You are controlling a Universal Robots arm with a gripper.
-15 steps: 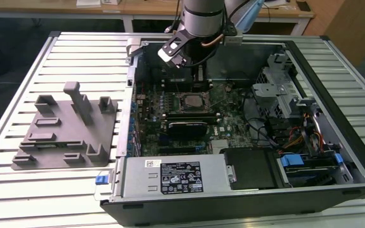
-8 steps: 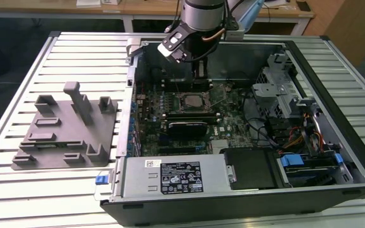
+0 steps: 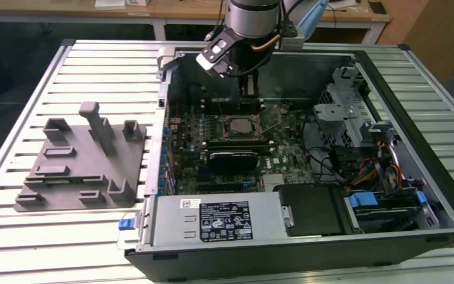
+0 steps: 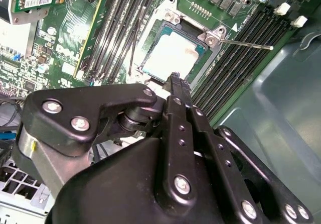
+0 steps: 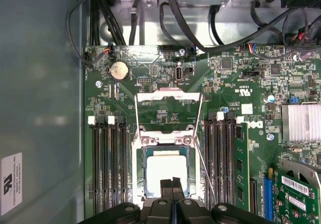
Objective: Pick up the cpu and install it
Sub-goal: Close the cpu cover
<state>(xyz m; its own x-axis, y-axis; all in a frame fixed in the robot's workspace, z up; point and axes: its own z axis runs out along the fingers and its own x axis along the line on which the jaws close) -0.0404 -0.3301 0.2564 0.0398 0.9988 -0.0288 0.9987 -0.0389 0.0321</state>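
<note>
The cpu (image 5: 166,173), a pale silver square, lies flat inside the black-framed motherboard socket (image 5: 142,174); it also shows in the second wrist view (image 4: 173,54) and the exterior view (image 3: 238,125). The socket's metal load plate (image 5: 168,97) stands flipped open and its thin lever (image 5: 204,170) is released. My gripper (image 5: 172,186) hovers over the near edge of the cpu, with its black fingers (image 4: 176,86) pressed together and nothing between them. In the exterior view my gripper (image 3: 248,90) hangs inside the open computer case, just behind the socket.
The open computer case (image 3: 440,195) lies on a slatted metal table (image 3: 101,77). A grey plastic fixture block (image 3: 81,160) stands on the exterior view's left. Memory slots (image 5: 108,169) flank the socket. Cables (image 5: 150,13), a drive cage (image 3: 349,112) and the power supply (image 3: 219,222) crowd the case.
</note>
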